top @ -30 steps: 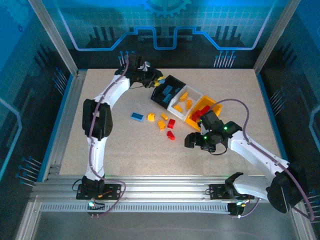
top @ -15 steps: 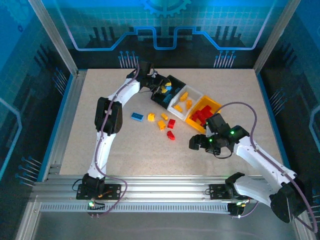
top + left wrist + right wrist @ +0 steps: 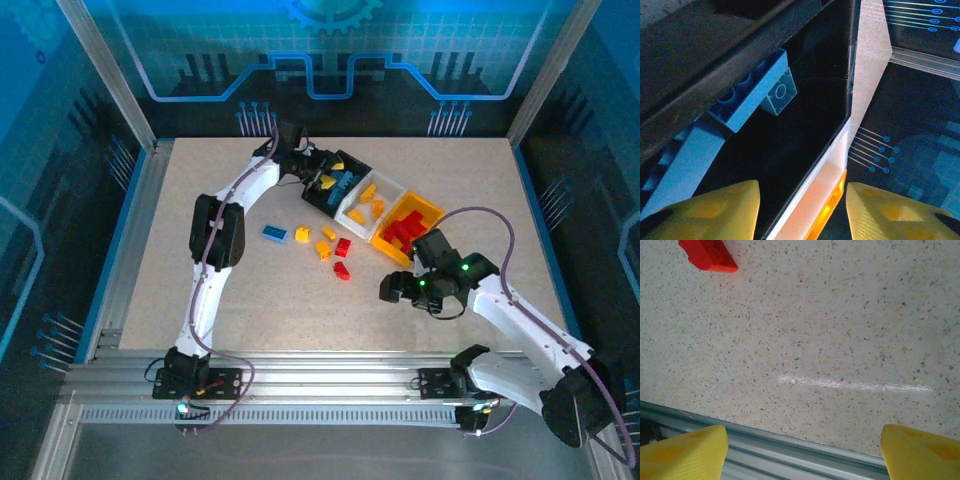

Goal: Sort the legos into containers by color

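Note:
The containers stand joined in a row at mid-table: black bin (image 3: 358,166), white bin (image 3: 350,214), yellow-orange bin (image 3: 433,209). My left gripper (image 3: 330,173) hangs open over the black bin, nothing between its yellow fingers (image 3: 715,210). Below it, blue legos (image 3: 752,92) lie in the black bin (image 3: 805,115). Yellow legos lie in the white bin, red ones in the yellow-orange bin. Loose on the table are a blue brick (image 3: 274,233), yellow bricks (image 3: 323,249) and two red bricks (image 3: 342,270). My right gripper (image 3: 385,288) is wide open above bare table, right of a red brick (image 3: 708,255).
Aluminium rails (image 3: 330,375) run along the near table edge, and one shows just under my right gripper (image 3: 790,445). Frame posts and blue-lit panels close in the sides and back. Bare tabletop (image 3: 470,170) lies right of the bins.
My left gripper moved right from beside the black bin to over it, and its jaws parted. My right gripper shifted slightly right and toward the near edge.

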Tool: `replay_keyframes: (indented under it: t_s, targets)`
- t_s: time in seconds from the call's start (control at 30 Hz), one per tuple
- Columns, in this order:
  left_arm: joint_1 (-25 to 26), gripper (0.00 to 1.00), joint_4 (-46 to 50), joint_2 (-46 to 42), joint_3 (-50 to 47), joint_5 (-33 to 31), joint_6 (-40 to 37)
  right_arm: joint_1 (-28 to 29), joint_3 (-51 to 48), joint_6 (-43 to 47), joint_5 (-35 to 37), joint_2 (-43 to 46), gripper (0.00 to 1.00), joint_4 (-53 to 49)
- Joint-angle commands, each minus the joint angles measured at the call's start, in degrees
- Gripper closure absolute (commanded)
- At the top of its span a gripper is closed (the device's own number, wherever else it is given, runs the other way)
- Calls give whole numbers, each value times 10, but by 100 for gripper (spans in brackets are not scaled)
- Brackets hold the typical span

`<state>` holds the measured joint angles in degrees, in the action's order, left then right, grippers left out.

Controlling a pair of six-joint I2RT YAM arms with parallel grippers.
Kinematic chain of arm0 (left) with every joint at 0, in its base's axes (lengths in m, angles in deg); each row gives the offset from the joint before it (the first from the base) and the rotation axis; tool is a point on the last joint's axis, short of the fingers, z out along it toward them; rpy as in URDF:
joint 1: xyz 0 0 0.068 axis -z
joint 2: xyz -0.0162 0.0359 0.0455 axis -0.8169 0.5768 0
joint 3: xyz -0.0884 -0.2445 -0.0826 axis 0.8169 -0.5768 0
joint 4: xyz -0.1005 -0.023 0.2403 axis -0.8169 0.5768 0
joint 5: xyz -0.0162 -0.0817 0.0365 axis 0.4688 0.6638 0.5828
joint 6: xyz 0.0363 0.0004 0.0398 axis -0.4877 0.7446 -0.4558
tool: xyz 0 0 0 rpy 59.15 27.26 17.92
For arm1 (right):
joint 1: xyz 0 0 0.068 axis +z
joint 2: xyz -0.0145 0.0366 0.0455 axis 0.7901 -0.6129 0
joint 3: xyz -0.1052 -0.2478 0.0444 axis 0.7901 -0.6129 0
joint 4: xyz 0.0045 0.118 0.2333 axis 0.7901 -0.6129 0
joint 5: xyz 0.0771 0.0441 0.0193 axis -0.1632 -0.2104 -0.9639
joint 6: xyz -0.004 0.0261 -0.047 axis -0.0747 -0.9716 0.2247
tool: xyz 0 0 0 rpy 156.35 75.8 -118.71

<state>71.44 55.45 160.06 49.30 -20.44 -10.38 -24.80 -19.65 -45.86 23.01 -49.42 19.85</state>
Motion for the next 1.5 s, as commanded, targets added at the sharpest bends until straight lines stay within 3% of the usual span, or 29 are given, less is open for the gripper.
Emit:
replay_keyframes:
  t_s: [0.0, 0.17, 0.3, 0.47, 0.57, 0.63, 0.7, 0.83, 1.0, 1.17, 1.47]
  targets:
    - [0, 50, 18, -21, -1, 10, -12, -7, -5, -10, -2, 10, 19, -8]
    - [-4, 49, 37, -51, -23, 6, -41, -6, -6, -12, -7, 9, 19, -2]
    - [-10, 47, 135, -90, -25, -25, -133, -5, -4, -11, -12, 2, 19, 14]
    - [-25, 40, 286, -161, -60, -120, -282, 1, 12, -2, -30, -39, 19, 43]
    - [-38, 32, 364, -201, -108, -202, -320, 17, 32, 5, -34, -76, 19, 54]
    - [-48, 21, 375, -242, -181, -252, -294, 30, 43, 7, -32, -95, 19, 61]
    - [-56, 1, 356, -288, -253, -271, -235, 39, 51, 9, -31, -110, 19, 65]
    - [-61, 1, 266, -351, -391, -249, -78, 46, 61, 15, -37, -135, 19, 77]
    - [-49, 1, 236, -319, -418, -216, 94, 58, 82, 19, -40, -157, 19, 83]
    - [-30, 1, 270, -274, -351, -254, 148, 60, 82, 24, -35, -152, 19, 82]
    - [-34, 1, 257, -274, -371, -309, 239, 58, 68, 28, -21, -126, 19, 75]
